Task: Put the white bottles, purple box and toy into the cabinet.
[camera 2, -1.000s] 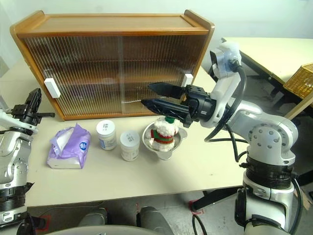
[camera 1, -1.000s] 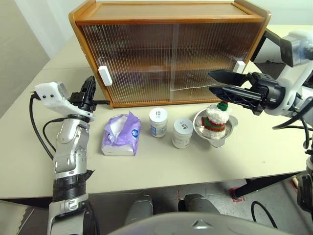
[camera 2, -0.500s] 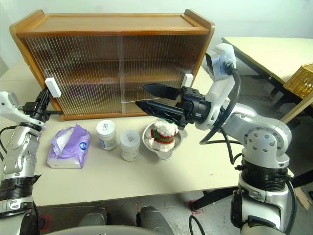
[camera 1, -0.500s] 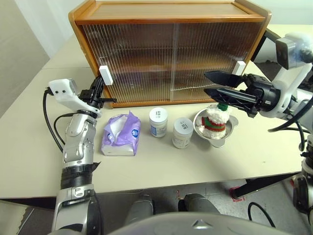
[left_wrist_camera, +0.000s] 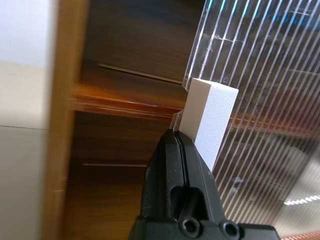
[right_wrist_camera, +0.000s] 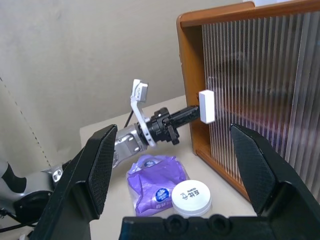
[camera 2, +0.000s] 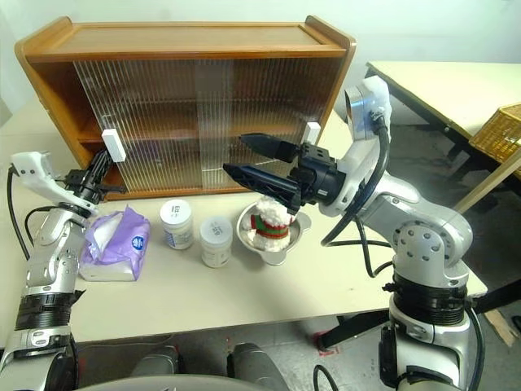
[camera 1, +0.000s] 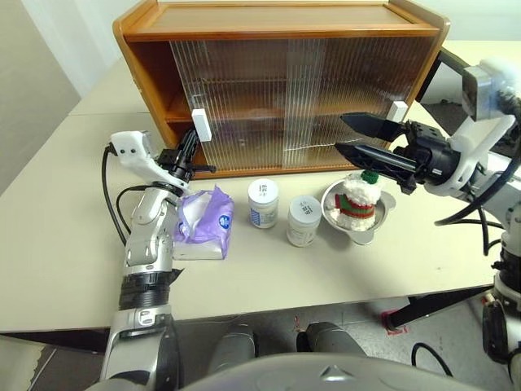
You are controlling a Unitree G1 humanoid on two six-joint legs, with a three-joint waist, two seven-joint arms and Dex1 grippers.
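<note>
Across the beige table (camera 1: 342, 269), purple box (camera 1: 202, 224), white bottles (camera 1: 263, 202) and toy (camera 1: 358, 199) wait mid-frame below the cabinet (camera 1: 285, 32), and your left gripper (camera 1: 189, 151), jaws shut beside the door handle (camera 1: 199, 126), could slip off, while your right gripper (camera 1: 350, 134) hovers wide open, empty.

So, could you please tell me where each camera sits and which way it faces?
Left eye view: on the head, looking forward and down at the cabinet and table; both arms show.
Right eye view: the head's other eye, same scene; both share the purple box.
Left wrist view: along the shut left end effector at the white handle.
Right wrist view: between its open right end effector fingers toward the left end effector; shares that handle.
</note>
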